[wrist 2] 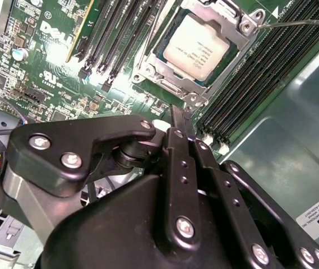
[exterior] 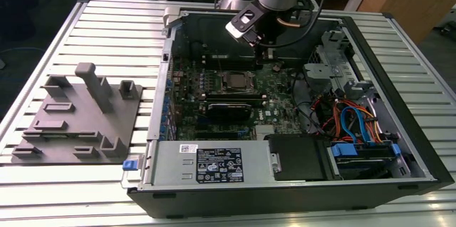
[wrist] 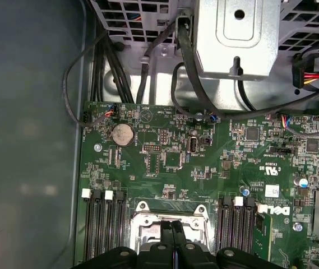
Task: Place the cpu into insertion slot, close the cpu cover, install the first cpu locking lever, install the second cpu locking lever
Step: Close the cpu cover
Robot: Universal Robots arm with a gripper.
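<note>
My tool [wrist 2: 178, 114] has its two fingers pressed together with nothing between them, as both wrist views show. It hangs low over the green circuit board [wrist 2: 41, 61], its tip just beside the front tab of the cpu cover [wrist 2: 170, 84].

The cpu [wrist 2: 198, 47] lies flat in the insertion slot [exterior: 234, 80], near the middle of the board inside the open computer case [exterior: 285, 197] on the slatted tabletop [exterior: 107, 18]. It is a small square chip with a pale silvery-grey metal top carrying faint print. The cover, a thin silvery frame, lies down around it, so the chip shows through the cut-out window. A thin wire locking lever [wrist 2: 299, 22] juts from one corner of the socket out over the long black memory slots [wrist 2: 260, 73]. I cannot tell whether it is latched.

I judge the chip light, stiff and smooth on top, but delicate where it meets the socket's contacts. It should be held only by opposite edges, and these now sit under the frame. The cover is stiff sheet metal on a hinge and should take a push at its tab. The lever looks springy and is best pressed near its free end.
</note>
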